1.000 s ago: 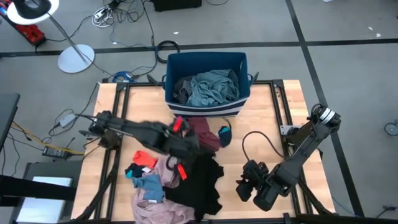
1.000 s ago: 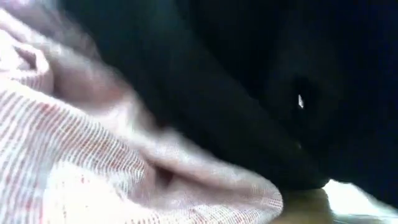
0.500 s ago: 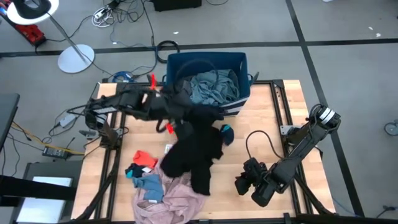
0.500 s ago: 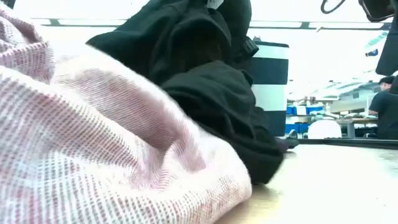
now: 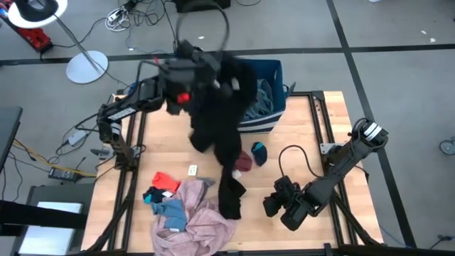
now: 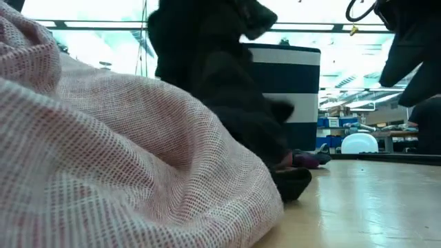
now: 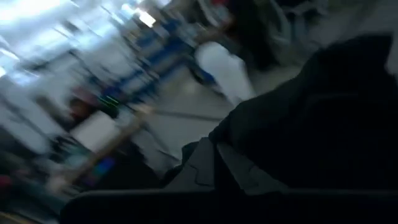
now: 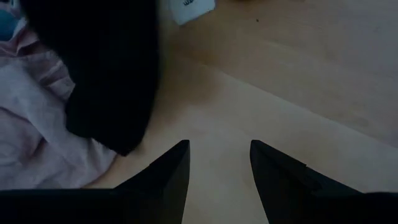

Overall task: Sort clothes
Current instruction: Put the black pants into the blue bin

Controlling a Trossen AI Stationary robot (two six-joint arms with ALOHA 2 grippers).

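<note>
1. No brand or writing can be read; a small white tag (image 5: 193, 169) lies on the table (image 5: 298, 142), its print too small to make out.
2. The left pincer (image 5: 202, 60) is raised at the near-left corner of the dark blue bin (image 5: 274, 122) and is gripping the black garment (image 5: 220, 121), which hangs in a long drape with its lower end touching the table beside the pink garment (image 5: 199, 227).
3. Half a second ago the black garment sat lower and more bunched in front of the bin; it has since been lifted and carried toward the bin.
4. A maroon piece (image 5: 244, 161) and a small dark sock (image 5: 259, 152) lie on the table.
5. Teal and grey clothes (image 5: 261, 96) lie in the bin; the red-orange piece (image 5: 165, 180) and blue piece (image 5: 169, 210) lie unmoved.
6. The right pincer (image 8: 219, 163) hovers low over bare table, its fingers apart and empty, having shifted slightly left.
</note>
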